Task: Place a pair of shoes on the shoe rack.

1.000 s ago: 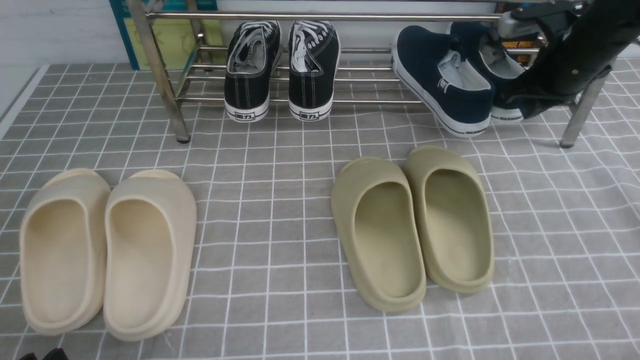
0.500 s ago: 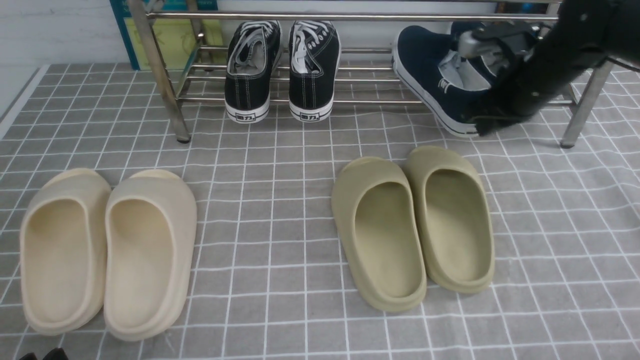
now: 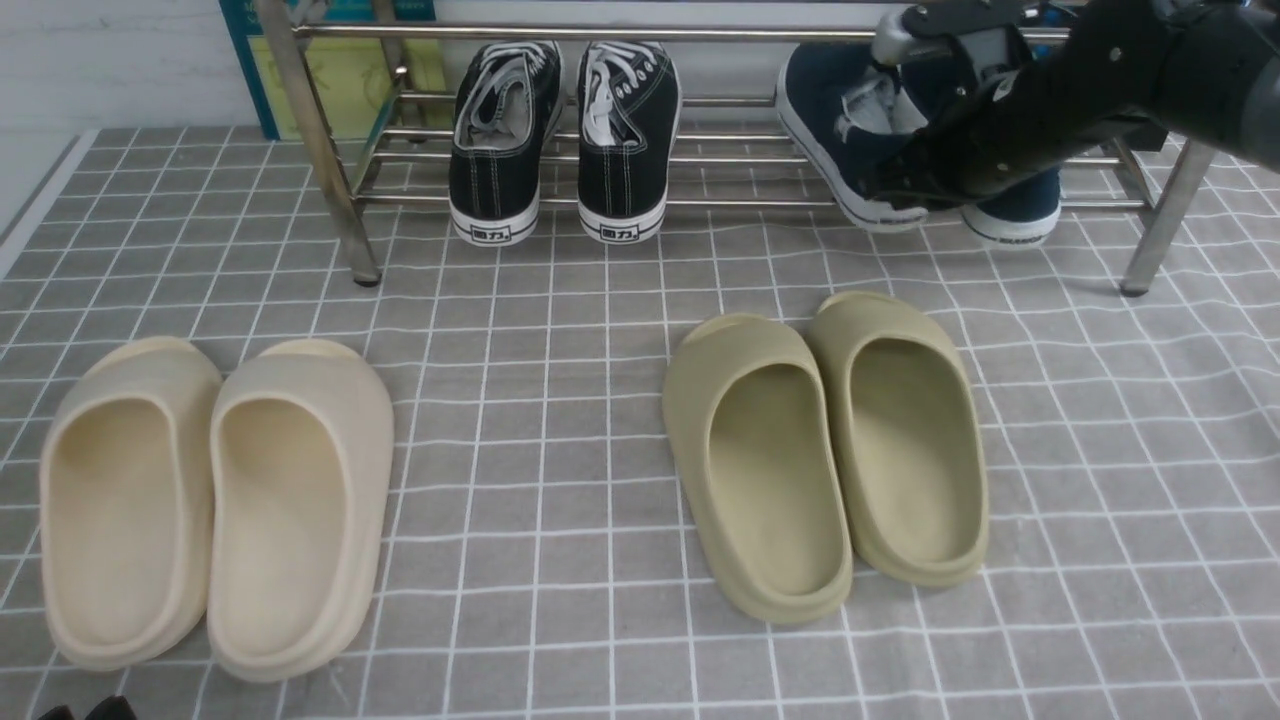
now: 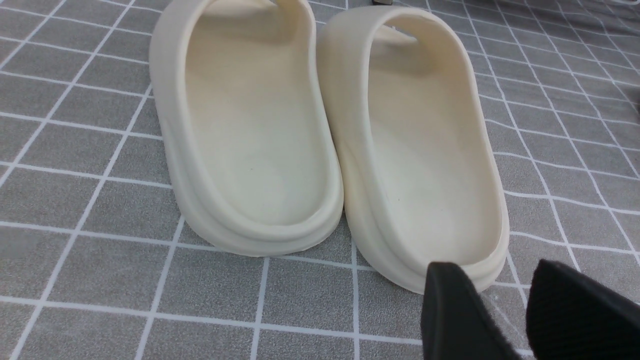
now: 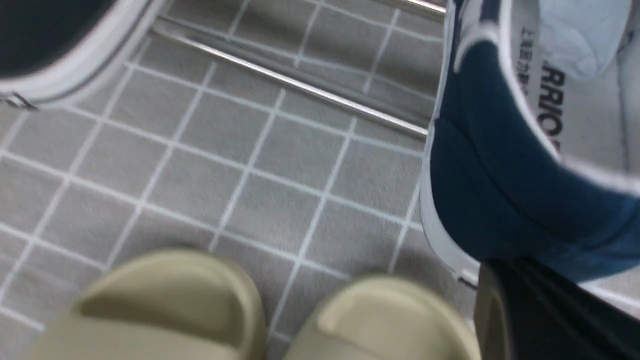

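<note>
Navy-blue canvas is seen at the right claw (image 3: 905, 188); what is gripped there?

Nothing; the heel of a navy-blue canvas slip-on shoe (image 3: 815, 105) with a white rubber sole and light grey lining is only beside it, the jaws being shut empty. One black finger (image 5: 530, 320) is shown right at that heel in the right wrist view.

Where is that shoe placed?

It is laid slantwise over the thin tubes of the low, shiny metal shoe rack (image 3: 720, 33), toe pointed away from the claw toward the back, heel at the front tube. Whether its weight is borne by the tubes cannot be told.

And its mate?

The second navy-blue slip-on shoe (image 3: 1035, 192) is set on the rack just to the claw's right, partly hidden by the black arm.

What else is found around that claw?

A pair of black lace-up sneakers (image 3: 560, 130) is stood on the rack well to its left. A pair of olive foam slippers (image 3: 820, 450) is laid on the grey checked cloth (image 3: 560, 420) below it, on the robot's side.

How is the left claw (image 4: 500, 320) set?

It is released, its two black fingers spread apart low over the cloth. A pair of cream foam slippers (image 4: 250, 125) is lined up directly ahead of it, one slipper's heel just beside a fingertip.
</note>
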Motion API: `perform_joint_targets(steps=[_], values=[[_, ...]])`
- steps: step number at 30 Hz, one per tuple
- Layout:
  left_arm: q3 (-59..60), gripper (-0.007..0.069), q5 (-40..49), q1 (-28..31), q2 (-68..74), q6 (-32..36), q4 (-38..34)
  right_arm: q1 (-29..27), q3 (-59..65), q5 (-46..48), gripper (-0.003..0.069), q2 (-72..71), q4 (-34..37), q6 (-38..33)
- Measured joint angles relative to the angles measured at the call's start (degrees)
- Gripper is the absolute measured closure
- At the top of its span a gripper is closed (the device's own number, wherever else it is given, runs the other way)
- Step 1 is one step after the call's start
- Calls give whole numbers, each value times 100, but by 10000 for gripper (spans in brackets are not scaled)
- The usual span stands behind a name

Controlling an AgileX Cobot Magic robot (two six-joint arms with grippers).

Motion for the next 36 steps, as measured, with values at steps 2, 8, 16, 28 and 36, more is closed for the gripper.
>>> perform_joint_targets(steps=[2,8,16,28,36], values=[[0,386,0,0,0,0,0,-7,0,192,651,-8,-57,0],[0,386,0,0,0,0,0,-7,0,986,648,-391,-71,0],[0,386,0,0,0,0,0,-55,858,1164,645,-2591,-71,-5],[0,386,0,0,0,0,0,-55,3854,-7,643,-5493,122,-10],[0,386,0,0,0,0,0,-55,4356,478,638,-6822,205,-10]])
